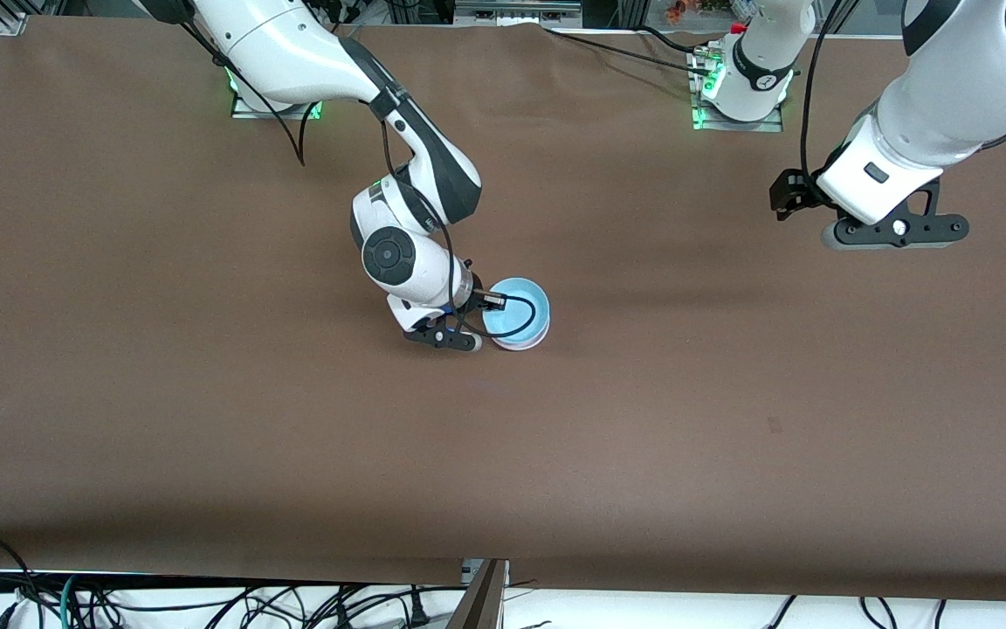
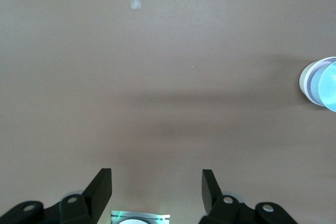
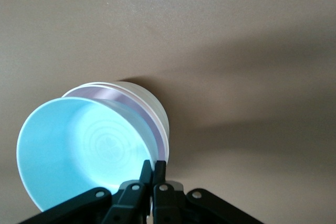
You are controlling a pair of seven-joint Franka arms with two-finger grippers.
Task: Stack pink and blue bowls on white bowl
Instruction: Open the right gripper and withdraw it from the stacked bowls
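Observation:
The light blue bowl [image 1: 520, 310] sits nested on top of the pale pink bowl [image 3: 126, 98], which sits in the white bowl [image 3: 152, 103]; the stack stands near the table's middle. My right gripper [image 1: 487, 304] is low at the stack, shut on the blue bowl's rim [image 3: 153, 167] on the side toward the right arm's end. My left gripper [image 1: 788, 196] hangs open and empty over bare table at the left arm's end [image 2: 157, 179] and is moving. The left wrist view shows the stack far off, with the blue bowl [image 2: 331, 85] in the white bowl [image 2: 306, 80].
The brown table cover [image 1: 206, 393] is bare around the stack. A small square mark [image 1: 775, 425] lies on it nearer the front camera and also shows in the left wrist view [image 2: 136, 2]. Cables hang along the front edge [image 1: 206, 603].

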